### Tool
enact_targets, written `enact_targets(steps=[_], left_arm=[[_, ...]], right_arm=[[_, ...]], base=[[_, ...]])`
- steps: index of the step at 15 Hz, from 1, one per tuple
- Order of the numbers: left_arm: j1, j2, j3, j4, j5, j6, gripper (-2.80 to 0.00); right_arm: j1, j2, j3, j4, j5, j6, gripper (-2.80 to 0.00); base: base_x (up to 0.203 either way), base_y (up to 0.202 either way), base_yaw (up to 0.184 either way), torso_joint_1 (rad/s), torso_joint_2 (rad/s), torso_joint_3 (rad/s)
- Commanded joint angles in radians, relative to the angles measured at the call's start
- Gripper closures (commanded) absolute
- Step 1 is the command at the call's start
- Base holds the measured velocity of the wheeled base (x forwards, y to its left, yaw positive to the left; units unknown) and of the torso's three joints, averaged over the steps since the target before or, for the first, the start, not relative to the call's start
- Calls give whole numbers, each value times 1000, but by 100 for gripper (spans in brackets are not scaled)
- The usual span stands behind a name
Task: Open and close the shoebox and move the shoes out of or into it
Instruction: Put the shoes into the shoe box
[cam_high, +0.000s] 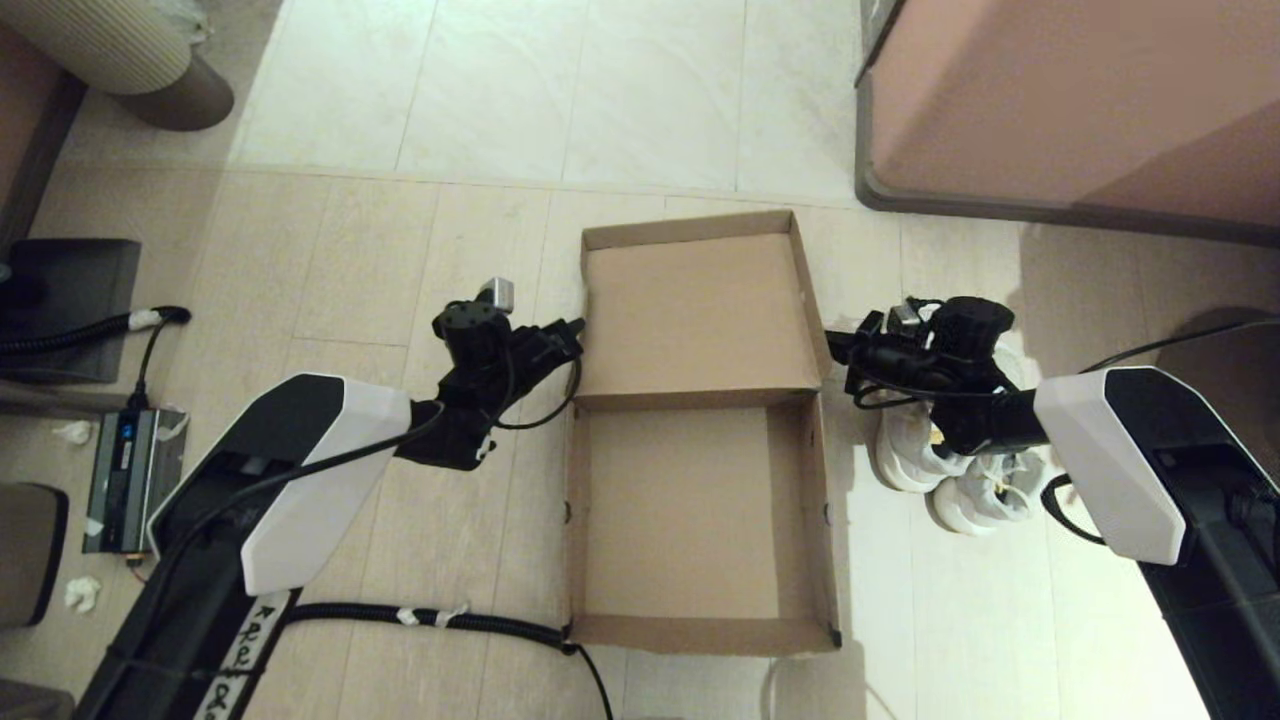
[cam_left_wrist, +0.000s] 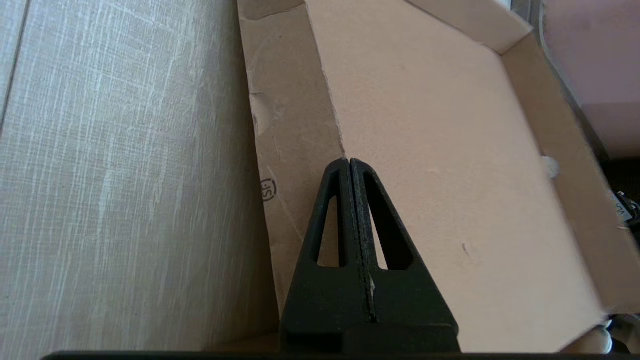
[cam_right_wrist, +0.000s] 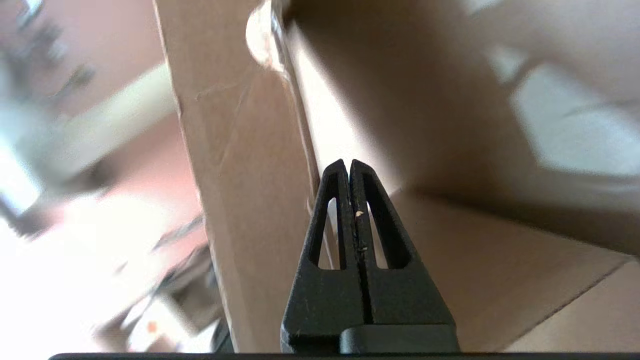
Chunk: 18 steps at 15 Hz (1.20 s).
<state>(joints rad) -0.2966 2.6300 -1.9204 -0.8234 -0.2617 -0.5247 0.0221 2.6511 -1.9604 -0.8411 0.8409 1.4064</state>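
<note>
The brown cardboard shoebox (cam_high: 815, 520) lies open on the floor with nothing in it. Its hinged lid (cam_high: 700, 310) is folded back flat on the far side. My left gripper (cam_high: 578, 328) is shut and empty, its tip at the lid's left rim (cam_left_wrist: 280, 125). My right gripper (cam_high: 832, 345) is shut and empty too, its tip at the lid's right rim (cam_right_wrist: 235, 165). The pair of white sneakers (cam_high: 950, 470) stands on the floor just right of the box, partly hidden under my right wrist.
A large pinkish-brown cabinet (cam_high: 1080, 110) stands at the back right. At the left are a black mat (cam_high: 70, 300), a power unit (cam_high: 125, 475) with cables, and crumpled paper (cam_high: 82, 592). A black cable (cam_high: 430, 620) runs to the box's near left corner.
</note>
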Motion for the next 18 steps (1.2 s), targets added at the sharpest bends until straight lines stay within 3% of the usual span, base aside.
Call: enact_targets(steps=[1,3,6,13,18], left_arm=[[1,7,0,-3,-3,-3,0],[-1,7,0,-2,-16,-3,0],[-3,7,0,-12,-15,-3,0],[5,-139,4,-55,48,-1,0],[74,-124,10,-43,81,4,0]], right_arm=[[-14,20,0,-46,61,50,0],[-19,36,-3,-80,101,81,0],[-19,56,0,-81,99,82,0],[-14,66,0,-78,99,77,0],[-10,63,0,-78,99,72,0]], base=[[0,0,0,0,0,0],[0,0,0,0,0,0],[0,0,0,0,0,0],[0,0,0,0,0,0],[0,0,0,0,0,0]])
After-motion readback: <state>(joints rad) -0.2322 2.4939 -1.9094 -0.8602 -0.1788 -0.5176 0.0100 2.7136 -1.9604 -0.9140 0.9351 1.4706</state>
